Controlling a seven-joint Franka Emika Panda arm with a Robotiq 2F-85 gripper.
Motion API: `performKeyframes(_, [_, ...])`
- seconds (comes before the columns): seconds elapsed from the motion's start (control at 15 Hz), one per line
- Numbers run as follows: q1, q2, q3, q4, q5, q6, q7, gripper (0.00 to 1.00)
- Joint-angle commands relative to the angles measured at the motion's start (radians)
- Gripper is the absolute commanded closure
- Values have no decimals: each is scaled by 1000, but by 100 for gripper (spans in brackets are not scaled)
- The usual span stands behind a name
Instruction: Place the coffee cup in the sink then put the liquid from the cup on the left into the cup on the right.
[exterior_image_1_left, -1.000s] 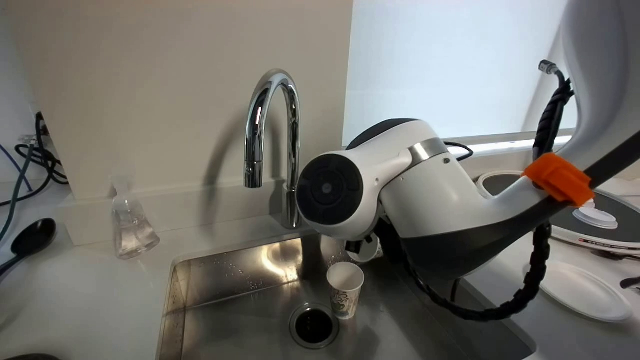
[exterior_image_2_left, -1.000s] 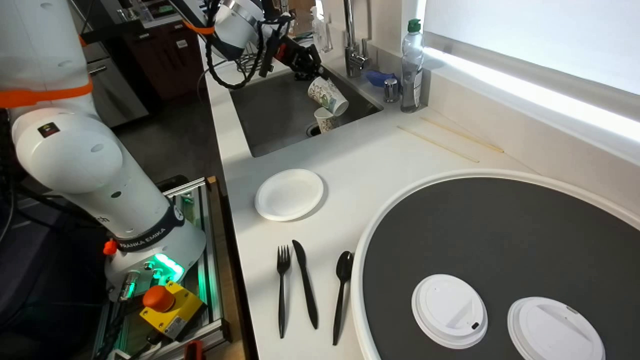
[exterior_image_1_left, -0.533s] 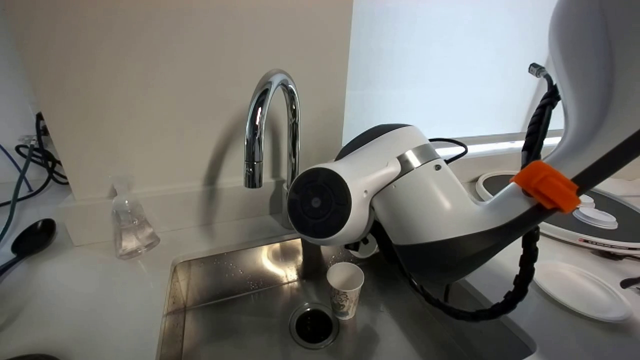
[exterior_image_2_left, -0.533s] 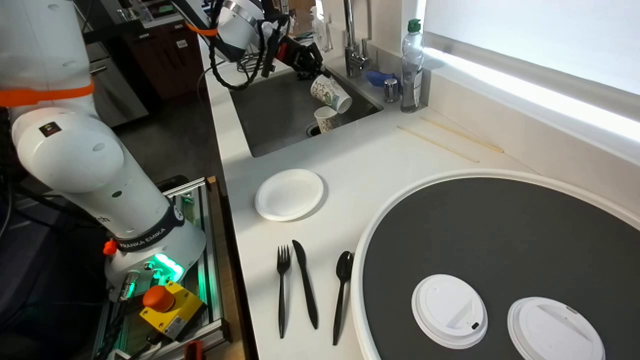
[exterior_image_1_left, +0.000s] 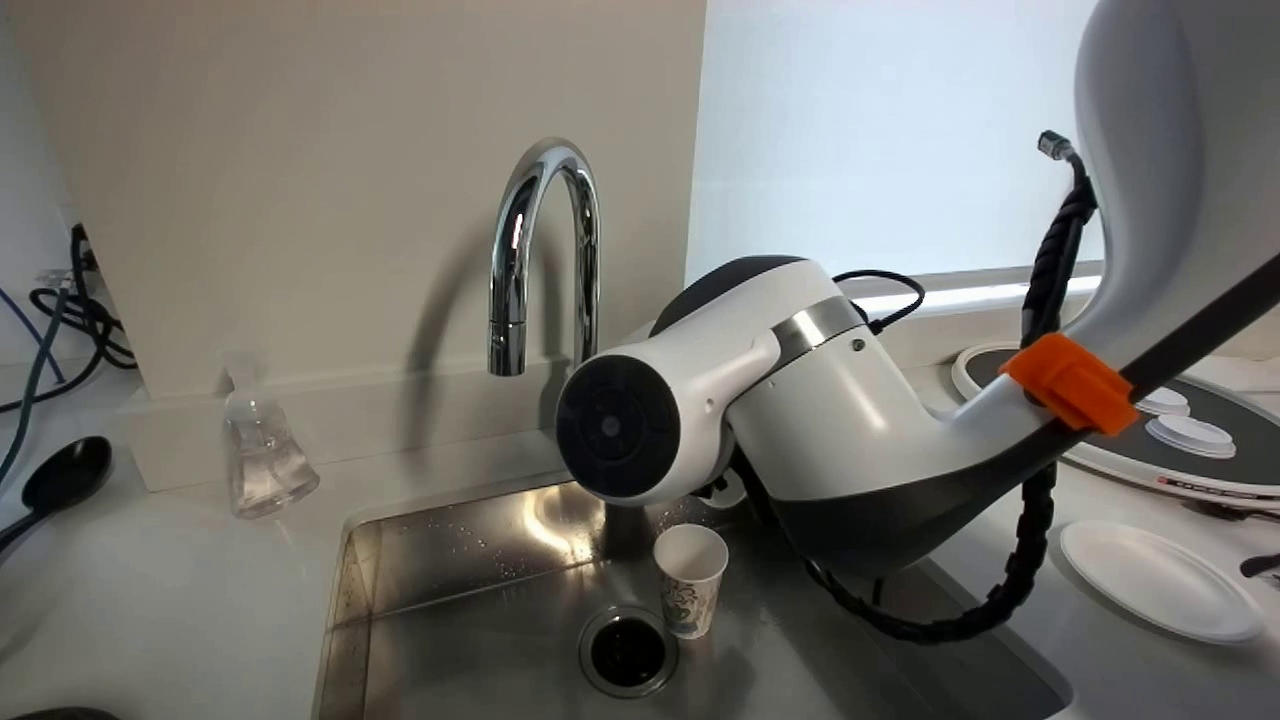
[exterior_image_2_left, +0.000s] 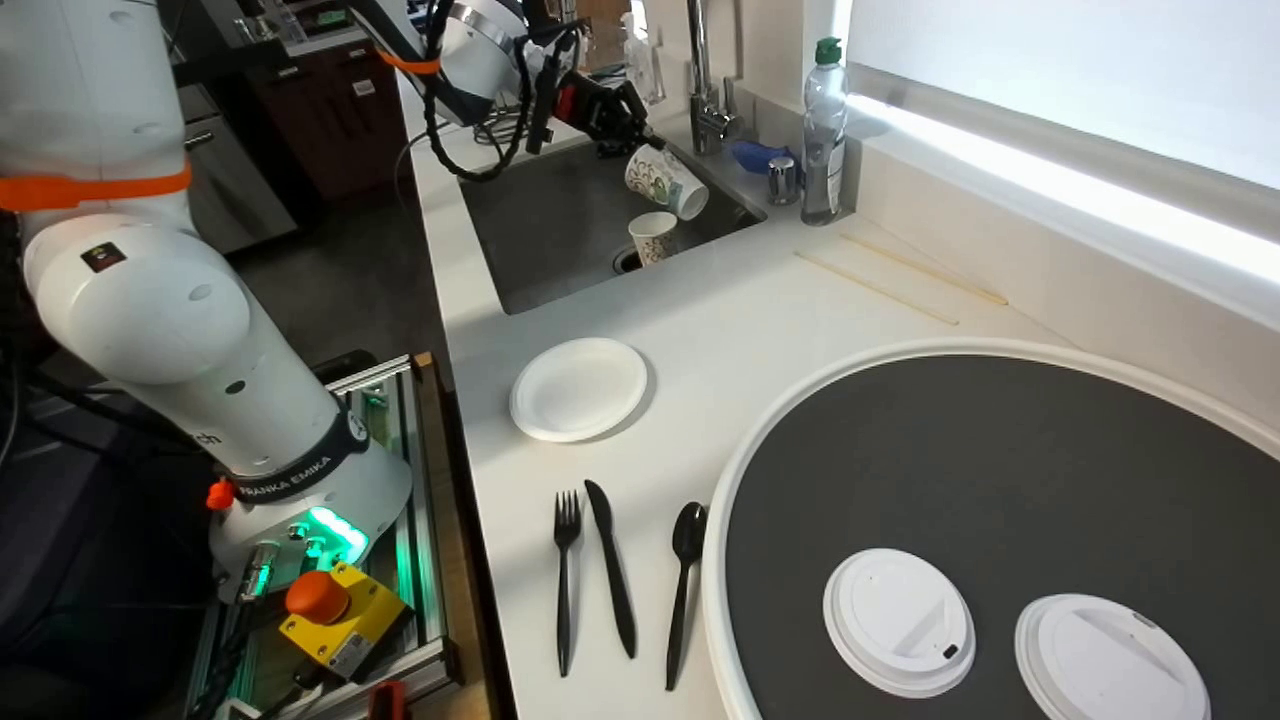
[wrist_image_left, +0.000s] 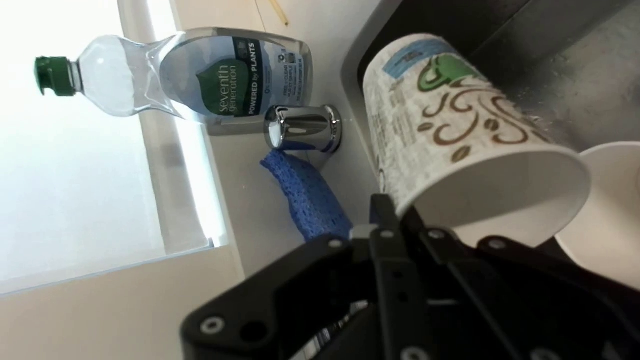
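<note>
- Grips the tilted cup (wrist_image_left: 445, 115) at its rim in the hand (wrist_image_left: 397, 206), narrow on the paper wall, with one finger inside the mouth.
- Visible plainly only in the wrist view: the inside of the tilted cup.
- Visible in an exterior view: the round drain (exterior_image_1_left: 628, 652) just beside the upright standing cup (exterior_image_1_left: 690, 600); mostly hidden there behind the arm (exterior_image_1_left: 830, 400): the hand.
- Holds the tilted cup, in an exterior view, within the outline of the sink (exterior_image_2_left: 545, 225), close to the standing cup; cannot tell whether touching.
- Slants its long axis there from mouth at the hand to base at lower right.
- Points its mouth lower right in the wrist view, partly across the standing cup.
</note>
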Motion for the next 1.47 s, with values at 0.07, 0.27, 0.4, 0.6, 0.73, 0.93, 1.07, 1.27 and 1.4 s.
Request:
performKeyframes(0.07, [32,32,-5,29,-42,-67,-18,99])
performKeyframes(0.27, [37,41,-2,35,-51,-76,-21,99])
performKeyframes(0.4, [43,46,0,40,-61,-82,-25,99])
performKeyframes(0.6, [51,55,1,47,-74,-88,-35,99])
performKeyframes(0.73, [56,58,2,49,-80,-88,-40,99])
performKeyframes(0.93, [59,62,3,49,-85,-89,-45,99])
performKeyframes(1.07, [61,64,2,50,-89,-91,-48,99])
performKeyframes(1.27, [65,65,1,52,-99,-97,-51,99])
performKeyframes(1.4, [66,67,2,54,-107,-101,-50,99])
